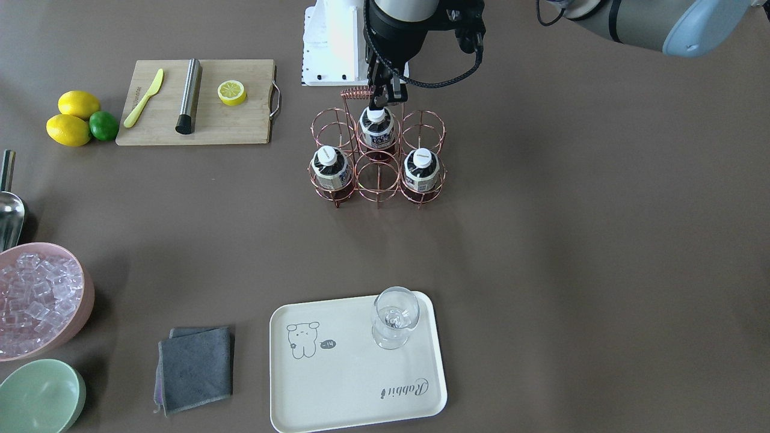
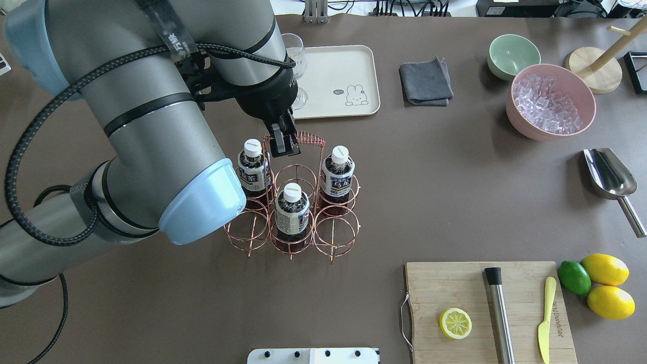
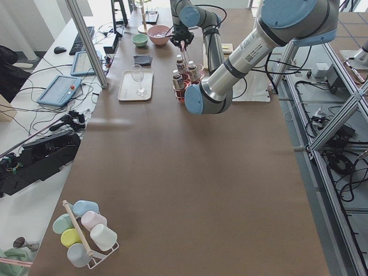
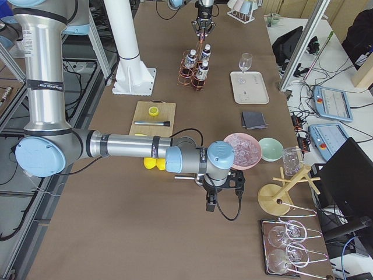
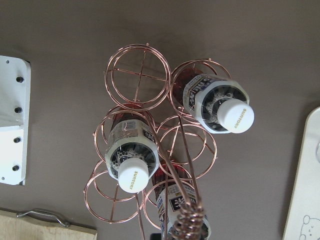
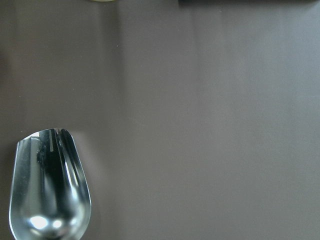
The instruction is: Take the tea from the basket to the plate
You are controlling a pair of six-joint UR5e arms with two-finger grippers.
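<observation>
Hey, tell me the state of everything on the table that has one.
basket: three cells filled, three empty
tea bottles: three, capped, upright in basket cells
stemmed glass: upright, empty
tray: holds only the stemmed glass
pink bowl: full of ice
green bowl: empty
lemon half: cut face up
left gripper: fingers closed on the basket's coiled handle
right gripper: empty, cannot tell if open or closed

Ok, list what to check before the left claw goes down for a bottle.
1. Left claw empty and open: not ok, it is closed on the coiled handle.
2. Claw centred over the tea in the middle cell on the robot's side: not ok, it is on the handle.
3. Clearance from the coiled handle: not ok, the claw is holding it.
4. Basket upright, all three bottles standing: ok.
5. Room on the plate: ok, only a glass in one corner.
6. Right claw out of the way: ok, far down the table.
</observation>
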